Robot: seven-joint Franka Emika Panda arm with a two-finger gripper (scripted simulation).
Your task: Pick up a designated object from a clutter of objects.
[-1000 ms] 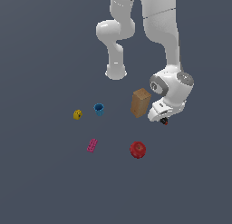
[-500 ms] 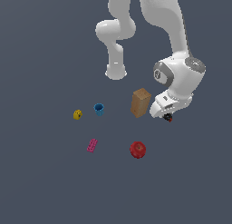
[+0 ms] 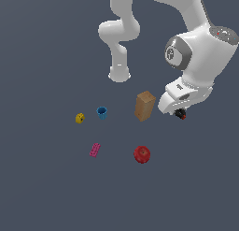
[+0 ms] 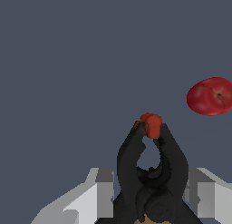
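Note:
My gripper [image 3: 179, 112] is shut on the black clamp [image 3: 181, 115], which hangs under the white hand at the exterior view's right, next to the brown box [image 3: 144, 105]. In the wrist view the clamp [image 4: 152, 166] sits between my grey fingers [image 4: 105, 191], its two prongs meeting at a red-orange tip [image 4: 151, 124] that points away from the hand. The red apple [image 3: 142, 154] lies on the floor below the box and shows in the wrist view [image 4: 210, 96] too. Whether the clamp touches the floor I cannot tell for sure; it looks raised.
A blue cup [image 3: 101, 112], a yellow block [image 3: 80, 118] and a pink flat brick [image 3: 95, 150] lie scattered at the exterior view's left on the dark grey floor. The arm's white base [image 3: 119, 75] stands behind the box.
The hand with the clamp in it has moved up and toward the exterior view's right, away from the brown box. The other objects have not moved.

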